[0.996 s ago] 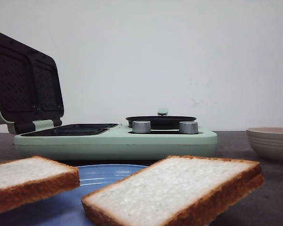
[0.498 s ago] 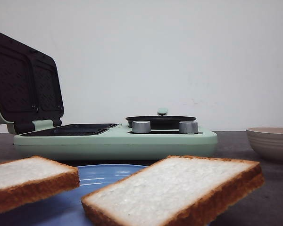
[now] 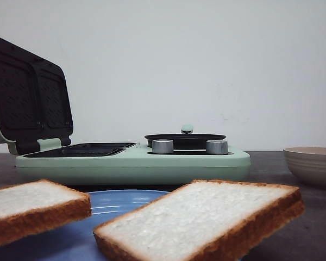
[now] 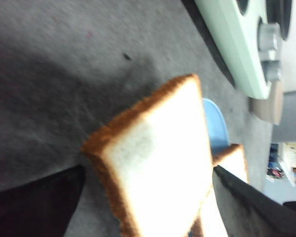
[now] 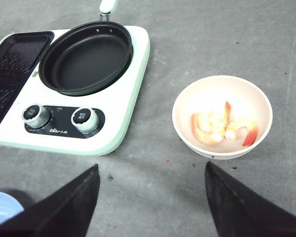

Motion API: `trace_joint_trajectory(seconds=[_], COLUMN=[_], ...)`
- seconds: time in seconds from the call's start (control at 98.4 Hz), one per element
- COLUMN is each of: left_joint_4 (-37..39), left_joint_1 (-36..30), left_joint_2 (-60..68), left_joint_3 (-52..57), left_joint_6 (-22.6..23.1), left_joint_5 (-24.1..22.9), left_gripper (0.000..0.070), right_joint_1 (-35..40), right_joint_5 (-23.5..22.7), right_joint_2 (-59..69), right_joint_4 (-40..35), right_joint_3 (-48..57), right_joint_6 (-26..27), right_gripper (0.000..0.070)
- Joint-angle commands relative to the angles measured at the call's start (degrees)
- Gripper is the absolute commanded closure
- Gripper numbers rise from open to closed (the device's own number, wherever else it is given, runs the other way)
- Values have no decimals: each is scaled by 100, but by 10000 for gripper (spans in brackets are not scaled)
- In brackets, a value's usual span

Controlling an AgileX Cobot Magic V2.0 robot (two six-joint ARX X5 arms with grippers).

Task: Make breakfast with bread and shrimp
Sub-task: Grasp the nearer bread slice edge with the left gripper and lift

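Observation:
Two slices of bread lie on a blue plate [image 3: 119, 198] close to the front camera, one at the left [image 3: 32, 209] and one at the right [image 3: 206, 223]. In the left wrist view my left gripper [image 4: 148, 169] is open, its dark fingers [image 4: 34, 202] standing either side of the near slice [image 4: 158, 158]; the other slice [image 4: 234, 160] peeks out behind it. Pink-orange shrimp [image 5: 222, 124] lie in a white bowl [image 5: 187, 128]. My right gripper [image 5: 152, 165] hangs open over bare grey table, short of that bowl. Neither gripper shows in the front view.
A mint-green breakfast maker [image 3: 136, 163] stands mid-table with its dark-plated lid [image 3: 27, 98] raised at the left. A black round pan [image 5: 86, 57] and two silver knobs [image 5: 84, 118] sit on its right half. The bowl [image 3: 312, 163] is to its right.

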Motion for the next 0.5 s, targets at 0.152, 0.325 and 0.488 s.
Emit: trace_joint_trajectory(seconds=[0.152,0.325,0.488], left_joint_4=[96,415,686], left_joint_1=[-22,-22,-22], left_joint_2=[341,448,463], left_joint_3=[-127,-210,-280], left_joint_6=[365,393,428], left_joint_5=[-114,-61,39], left_gripper=[225,227,246], right_joint_1=[15,15,15], right_joint_5=[-13,-13,-11], right_joint_2=[17,17,17], right_joint_4=[35,37,37], right_joint_3=[48,48,48], right_joint_6=[-22,-24,-24], right_gripper=[279,279,279])
